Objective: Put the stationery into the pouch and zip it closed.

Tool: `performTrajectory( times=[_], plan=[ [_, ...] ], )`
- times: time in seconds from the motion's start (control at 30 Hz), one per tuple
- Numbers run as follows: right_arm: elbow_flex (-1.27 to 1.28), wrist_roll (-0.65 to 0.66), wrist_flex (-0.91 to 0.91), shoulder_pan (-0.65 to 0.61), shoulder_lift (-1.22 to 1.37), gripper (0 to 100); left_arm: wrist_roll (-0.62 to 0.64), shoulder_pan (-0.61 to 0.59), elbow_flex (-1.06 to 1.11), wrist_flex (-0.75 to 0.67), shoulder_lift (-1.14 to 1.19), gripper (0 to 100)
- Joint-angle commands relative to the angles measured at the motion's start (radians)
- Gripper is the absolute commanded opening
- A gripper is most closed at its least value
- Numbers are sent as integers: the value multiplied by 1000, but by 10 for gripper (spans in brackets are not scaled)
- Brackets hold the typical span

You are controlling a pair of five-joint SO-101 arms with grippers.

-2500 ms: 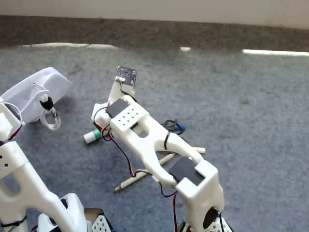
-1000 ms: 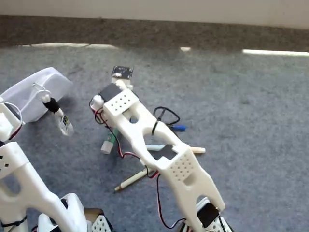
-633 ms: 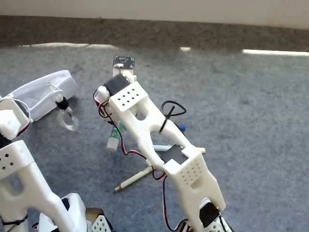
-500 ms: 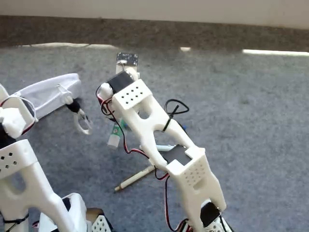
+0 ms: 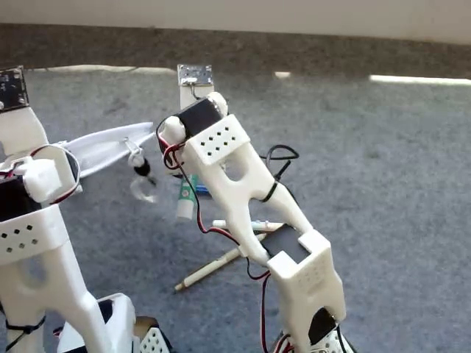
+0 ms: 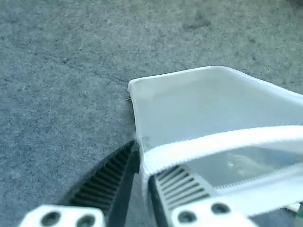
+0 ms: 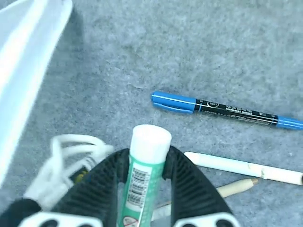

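My left gripper [image 6: 140,157] is shut on the rim of the translucent white pouch [image 6: 213,109]. In the high view the pouch [image 5: 110,145] hangs off the carpet at left of centre, and its zip pull with a ring [image 5: 141,180] dangles below it. My right gripper [image 7: 144,158] is shut on a green and white glue stick [image 7: 142,175], which hangs tilted just right of the pouch [image 5: 185,202]. A blue marker [image 7: 222,109], a white pen [image 7: 241,166] and a wooden pencil [image 7: 236,187] lie on the carpet beneath it.
The marker, pen and pencil rest on grey carpet [image 5: 383,169]. The pencil [image 5: 213,266] and white pen [image 5: 243,224] lie under the right arm [image 5: 243,191]. A pale wall edge [image 5: 294,15] runs along the back. A looped black cable [image 5: 283,156] hangs off the right arm.
The left arm has carried the pouch right toward the centre. The right gripper has raised the glue stick off the carpet and tilted it upright.
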Motion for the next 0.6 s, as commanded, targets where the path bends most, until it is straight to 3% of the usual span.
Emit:
performTrajectory(
  times=[0.0, 0.27, 0.57],
  plan=[
    [-24, 9, 8, 15, -68, 4, -9, 42, -99, 43, 1, 7],
    [-30, 9, 39, 35, -70, 4, -9, 48, -150, 91, 7, 7],
    [-19, 9, 42, 58, -200, 4, -46, 148, -140, 110, 8, 7]
  ],
)
